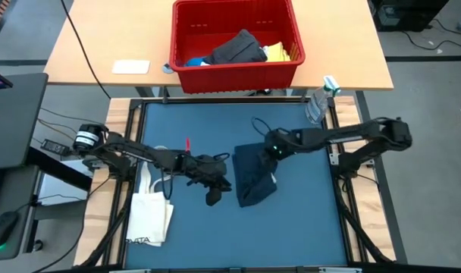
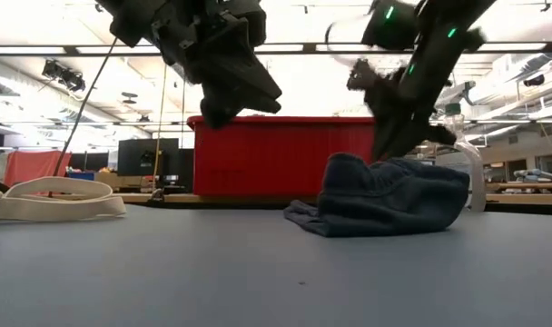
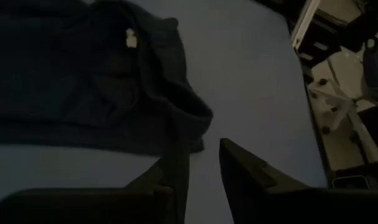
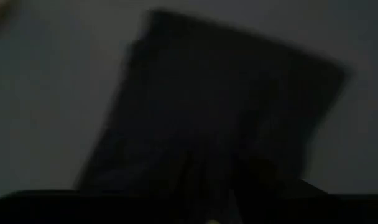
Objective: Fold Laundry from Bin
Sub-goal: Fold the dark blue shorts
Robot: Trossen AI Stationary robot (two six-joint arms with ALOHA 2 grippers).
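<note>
A dark navy cloth [image 1: 253, 180] lies folded into a rough rectangle on the blue mat, its underside on the mat; it also shows in the low view [image 2: 394, 195] and the left wrist view [image 3: 83, 81]. My left gripper [image 1: 214, 196] is open and empty, raised above the mat just left of the cloth [image 2: 226, 113]. My right gripper [image 1: 270, 152] is over the cloth's far edge [image 2: 385, 145]; whether it touches the cloth, I cannot tell. The red bin [image 1: 238, 76] stands on the wooden table beyond the mat. It holds dark grey [image 1: 238, 49], yellow [image 1: 274, 51] and blue [image 1: 194, 61] pieces.
A cream tote bag [image 1: 151, 216] lies at the mat's left edge, its handles showing in the low view [image 2: 54, 195]. A clear bottle [image 1: 320, 102] stands at the mat's far right corner. A white flat item [image 1: 130, 67] lies on the wooden table left of the bin.
</note>
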